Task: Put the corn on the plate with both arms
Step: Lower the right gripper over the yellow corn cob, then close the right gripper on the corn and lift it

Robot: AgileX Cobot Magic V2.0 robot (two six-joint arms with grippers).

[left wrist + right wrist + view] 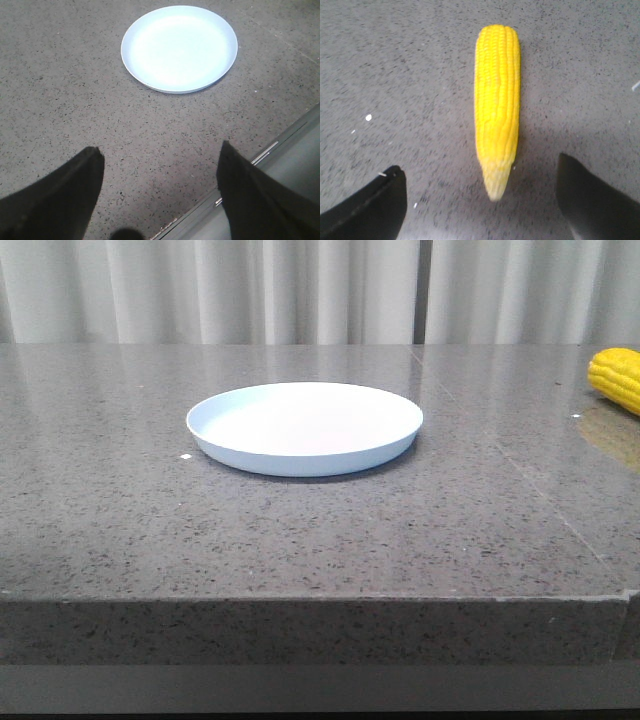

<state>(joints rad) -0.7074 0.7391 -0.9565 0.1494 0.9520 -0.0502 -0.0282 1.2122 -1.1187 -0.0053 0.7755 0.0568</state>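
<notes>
Now: corn (pixel 496 105) lies flat on counter (pixel 300 530), well right of plate (pixel 304 427), apart. Right fingers (pixel 365 212) wide, tip below, no contact. Left fingers (pixel 55 200) part open, near plate, holding nothing.

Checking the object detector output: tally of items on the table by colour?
Yellow: 1, the corn, lying on the table at the far right edge of the front view.
White to pale blue: 1, the plate, mid-table with nothing on it.
Total: 2 items.
</notes>
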